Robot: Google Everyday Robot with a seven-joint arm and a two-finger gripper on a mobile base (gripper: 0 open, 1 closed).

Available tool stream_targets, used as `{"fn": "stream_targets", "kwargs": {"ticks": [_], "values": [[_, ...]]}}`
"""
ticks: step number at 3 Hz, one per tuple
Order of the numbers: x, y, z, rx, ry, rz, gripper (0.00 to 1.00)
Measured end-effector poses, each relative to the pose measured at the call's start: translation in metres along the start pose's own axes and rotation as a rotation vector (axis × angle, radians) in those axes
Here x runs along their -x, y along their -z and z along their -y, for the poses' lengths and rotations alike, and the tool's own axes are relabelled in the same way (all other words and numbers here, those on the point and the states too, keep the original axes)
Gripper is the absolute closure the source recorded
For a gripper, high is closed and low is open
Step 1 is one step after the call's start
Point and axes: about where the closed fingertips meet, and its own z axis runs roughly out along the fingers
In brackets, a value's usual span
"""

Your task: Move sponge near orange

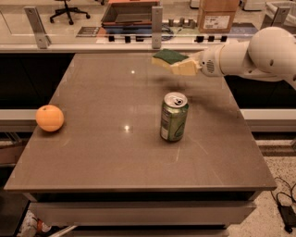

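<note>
So the brown tabletop (pixel 101 152) fills most of the view and sits under the jaws, which hang over its far right part, close to the back edge. The white arm (pixel 249 55) comes in from the right side and ends at the jaws, pointing left across the tabletop. A cardboard box (pixel 217 14) sits behind the jaws, past the tabletop's far edge.

The green can (pixel 174 116) stands upright, pull-tab top showing, nearer the camera than the jaws and a little to their left, clearly apart from them. The orange (pixel 49 118) is way off to the left of the jaws, well apart, resting near the tabletop's left edge, about level with the can.

The sponge (pixel 170 59) is right at the jaws, sticking out of their left side. The jaws are clamped on its pale yellow foam, dark green side up. It looks lifted off the tabletop, with a soft shadow below. Sponge and orange are well apart.
</note>
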Motion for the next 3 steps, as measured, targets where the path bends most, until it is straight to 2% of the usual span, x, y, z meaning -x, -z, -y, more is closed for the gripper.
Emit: {"fn": "stream_targets", "kwargs": {"ticks": [2, 3], "values": [[0.036, 0.012, -0.057, 0.082, 0.072, -0.019, 1.0], [0.051, 0.011, -0.086, 0.092, 0.097, -0.037, 1.0]]}}
